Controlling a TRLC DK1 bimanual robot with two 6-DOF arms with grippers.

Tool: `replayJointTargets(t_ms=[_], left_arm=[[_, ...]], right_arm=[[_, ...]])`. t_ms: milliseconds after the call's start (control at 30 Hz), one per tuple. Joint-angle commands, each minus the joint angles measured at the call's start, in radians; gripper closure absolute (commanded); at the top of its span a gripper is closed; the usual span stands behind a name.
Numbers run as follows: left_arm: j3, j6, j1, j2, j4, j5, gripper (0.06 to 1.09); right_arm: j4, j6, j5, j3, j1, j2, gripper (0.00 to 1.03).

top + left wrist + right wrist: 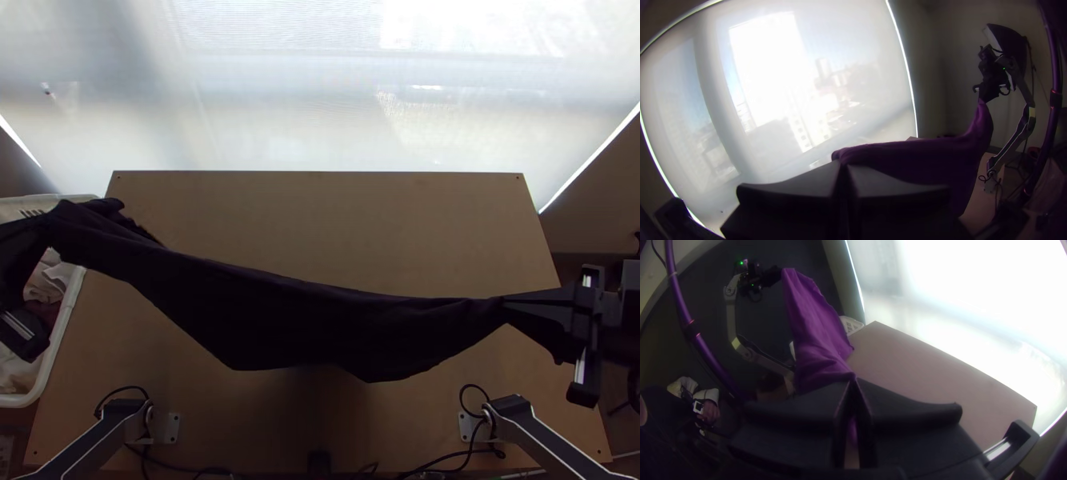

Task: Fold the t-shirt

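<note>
One white, slotted plastic basket (pixel 69 308) of rumpled cloth (pixel 48 276) at far left, and over it the left gripper (pixel 48 226) pinches one end of the soft, dark purple t-shirt (pixel 304 324)! Across it stretches above the flat, light wooden table (pixel 360 232), creased near its ends, lower edge sagging into blunt corners, long axis slanting from far left to nearer right, where the right gripper (pixel 506 301) clamps the narrow, gathered other end.

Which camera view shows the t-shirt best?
The top view: it shows the t-shirt stretched from the left gripper to the right gripper. Both wrist views show it foreshortened, running toward the opposite gripper; the right one shows creases.
</note>
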Motion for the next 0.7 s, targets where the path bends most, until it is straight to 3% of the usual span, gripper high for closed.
replayJointTargets(t_ms=[0, 233, 500, 667], left_arm=[[0.060, -0.055, -0.014, 0.074, 0.012, 0.127, 1.05], [0.066, -0.056, -0.069, 0.070, 0.006, 0.124, 1.05], [0.055, -0.214, -0.091, 0.067, 0.239, 0.127, 1.05], [0.006, -0.230, -0.097, 0.064, 0.285, 0.128, 1.05]], right_arm=[[0.014, 0.025, -0.049, 0.013, -0.041, 0.040, 1.00], [0.008, 0.037, -0.072, 0.065, -0.060, 0.034, 1.00], [0.033, 0.040, -0.106, 0.181, -0.150, 0.022, 1.00], [0.068, 0.101, -0.115, 0.391, -0.213, 0.101, 1.00]])
